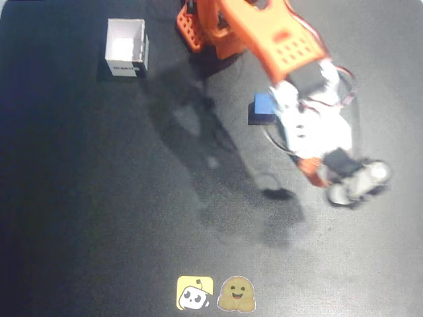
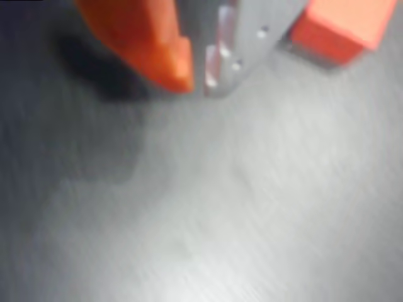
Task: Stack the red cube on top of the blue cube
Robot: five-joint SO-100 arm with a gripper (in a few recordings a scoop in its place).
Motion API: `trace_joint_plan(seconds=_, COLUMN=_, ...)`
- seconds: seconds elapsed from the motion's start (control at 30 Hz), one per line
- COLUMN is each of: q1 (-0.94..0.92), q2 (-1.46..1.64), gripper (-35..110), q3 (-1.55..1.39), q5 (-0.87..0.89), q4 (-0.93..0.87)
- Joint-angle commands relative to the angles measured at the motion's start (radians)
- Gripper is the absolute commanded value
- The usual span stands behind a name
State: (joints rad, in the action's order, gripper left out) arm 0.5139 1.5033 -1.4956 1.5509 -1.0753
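Gripper (image 2: 198, 75) empty, tips nearly touching, almost closed. Red cube (image 2: 343, 28) on table (image 2: 220, 220) at one o'clock of the tips in wrist view, apart from them. Blue cube (image 1: 264, 104) at eleven o'clock of the wrist in overhead view. Probably light, rigid, matte; best pinched across opposite flat faces.

One red cube (image 2: 340, 28), one blue cube (image 1: 264, 104), one white box (image 1: 125, 47), two stickers (image 1: 216, 294).
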Motion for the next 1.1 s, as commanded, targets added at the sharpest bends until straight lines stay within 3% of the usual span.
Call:
trace_joint_plan(seconds=0.0, q1=0.012, q2=-0.02, gripper=0, q3=0.094, q5=-0.008, q4=0.014)
trace_joint_plan(seconds=0.17, q1=-0.018, q2=0.046, gripper=0, q3=0.018, q5=0.416, q4=-0.032)
trace_joint_plan(seconds=0.4, q1=-0.061, q2=0.074, gripper=0, q3=0.018, q5=0.523, q4=-0.13)
trace_joint_plan(seconds=0.8, q1=-0.063, q2=0.04, gripper=0, q3=0.057, q5=0.46, q4=-0.129)
trace_joint_plan(seconds=1.07, q1=-0.063, q2=-0.144, gripper=0, q3=0.249, q5=0.402, q4=-0.129)
